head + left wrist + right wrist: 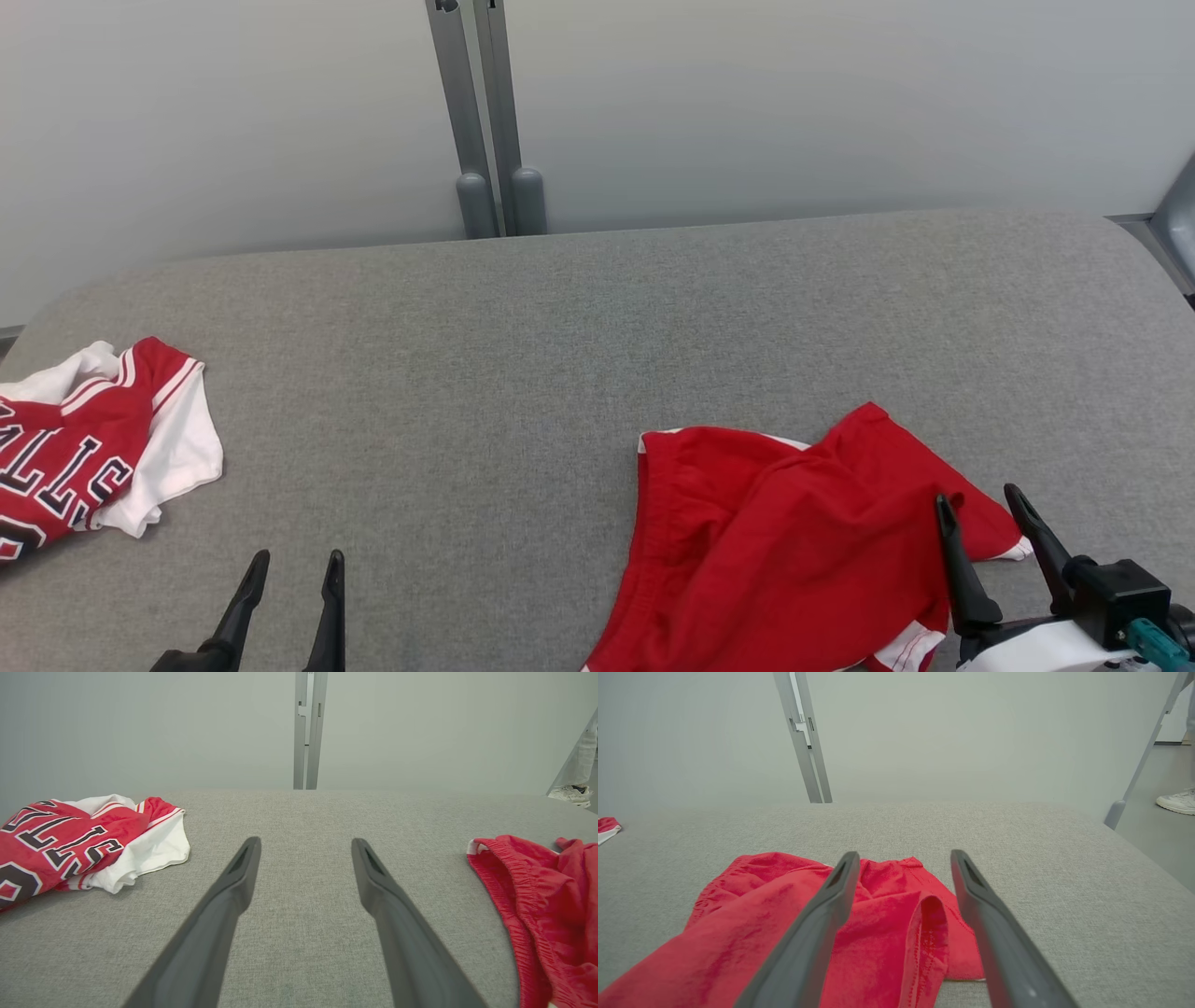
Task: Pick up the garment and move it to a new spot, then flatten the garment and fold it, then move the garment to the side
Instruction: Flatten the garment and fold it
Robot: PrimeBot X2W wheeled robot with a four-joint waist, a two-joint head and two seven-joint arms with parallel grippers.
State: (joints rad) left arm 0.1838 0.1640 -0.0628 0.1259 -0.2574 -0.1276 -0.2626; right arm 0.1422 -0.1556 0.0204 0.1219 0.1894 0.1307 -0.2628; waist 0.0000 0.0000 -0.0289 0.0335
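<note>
A crumpled red garment, shorts with white trim [784, 541], lies on the grey padded table [560, 355] at the front right, and also shows in the left wrist view [551, 905] and the right wrist view [761, 933]. My right gripper [978, 497] stands open just over its right edge, the fingers astride a raised fold [904, 855], holding nothing. Over bare table at the front left my left gripper [298, 558] is open and empty [306, 843]. A second garment, a red and white lettered jersey [84, 448], lies bunched at the table's left edge [70, 840].
Two grey metal posts [485, 112] stand behind the table's far edge against a pale wall. A slanted grey frame leg [1134, 774] is off the table's right side. A person's white shoe [1176, 800] rests on the floor there.
</note>
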